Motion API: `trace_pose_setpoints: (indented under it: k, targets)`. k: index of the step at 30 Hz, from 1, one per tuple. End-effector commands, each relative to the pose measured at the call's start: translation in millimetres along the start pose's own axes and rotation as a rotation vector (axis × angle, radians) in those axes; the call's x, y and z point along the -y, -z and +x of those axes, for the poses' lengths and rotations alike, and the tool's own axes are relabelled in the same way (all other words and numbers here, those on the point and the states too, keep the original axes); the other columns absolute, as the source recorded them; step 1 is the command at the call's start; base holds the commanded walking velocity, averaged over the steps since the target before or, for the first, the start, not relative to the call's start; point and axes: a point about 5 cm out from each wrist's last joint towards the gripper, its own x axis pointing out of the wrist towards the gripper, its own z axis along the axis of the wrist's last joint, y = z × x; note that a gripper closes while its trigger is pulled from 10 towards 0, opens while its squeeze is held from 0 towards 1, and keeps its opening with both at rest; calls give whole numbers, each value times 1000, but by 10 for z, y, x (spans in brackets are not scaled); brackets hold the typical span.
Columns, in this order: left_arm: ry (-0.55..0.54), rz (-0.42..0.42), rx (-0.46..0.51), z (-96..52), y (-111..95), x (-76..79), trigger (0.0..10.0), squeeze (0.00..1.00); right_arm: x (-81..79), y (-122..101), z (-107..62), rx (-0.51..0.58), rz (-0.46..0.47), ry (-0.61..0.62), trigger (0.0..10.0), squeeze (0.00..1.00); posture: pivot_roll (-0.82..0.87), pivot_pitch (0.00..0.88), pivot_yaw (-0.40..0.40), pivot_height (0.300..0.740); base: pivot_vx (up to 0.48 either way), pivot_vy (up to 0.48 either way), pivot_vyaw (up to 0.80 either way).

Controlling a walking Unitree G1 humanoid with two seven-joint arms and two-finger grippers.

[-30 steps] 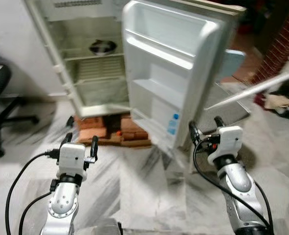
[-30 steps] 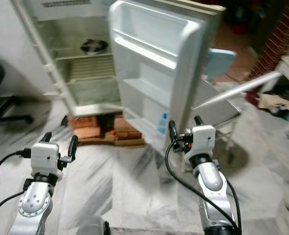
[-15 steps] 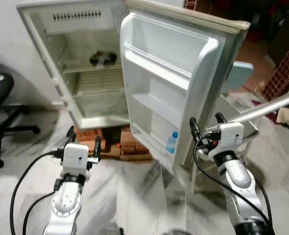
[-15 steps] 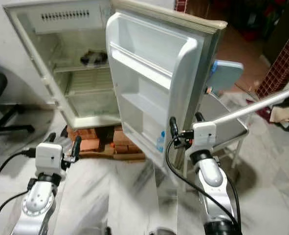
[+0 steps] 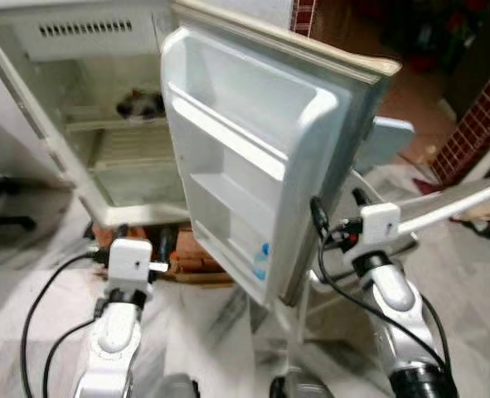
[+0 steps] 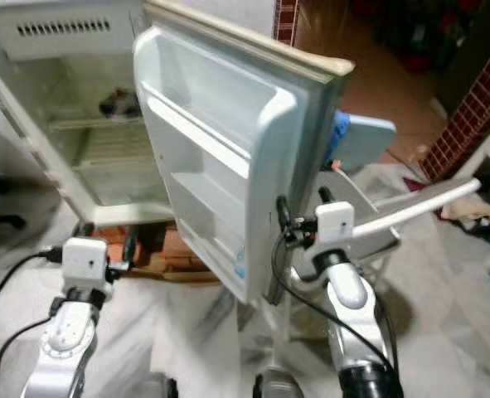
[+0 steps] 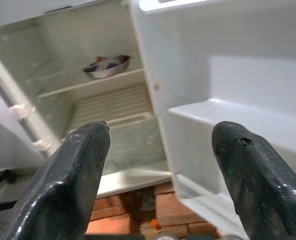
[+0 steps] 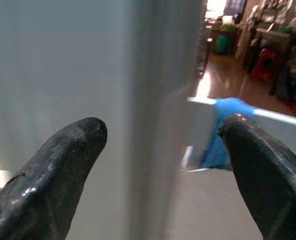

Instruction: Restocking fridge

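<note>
Nearest, both grippers hang empty over the pale marble floor (image 5: 228, 332), fingers spread apart. The left gripper (image 5: 131, 240) sits low before the bricks (image 5: 191, 259) under the fridge (image 5: 79, 124). The right gripper (image 5: 337, 214) is just beside the outer edge of the open fridge door (image 5: 253, 141), that edge lying beyond its fingertips (image 8: 62, 165). A small bottle (image 5: 261, 261) stands in the lowest door shelf. Farther in, a bowl (image 7: 106, 66) rests on an upper shelf. A blue-backed chair (image 6: 365, 145) stands behind the door.
</note>
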Motion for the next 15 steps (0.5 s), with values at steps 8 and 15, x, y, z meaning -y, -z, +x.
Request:
trace_pose_setpoints:
  k: [8, 15]
  targets:
    - [-37, 17, -36, 4, 26, -116, 10000, 0, -105, -59, 89, 28, 21, -68, 10000, 0, 68, 86, 24, 740, 0, -53, 0]
    - [-63, 19, -54, -41, 39, -150, 10000, 0, -118, -172, 259, 68, -6, -128, 10000, 0, 79, 112, 11, 740, 0, 0, 457]
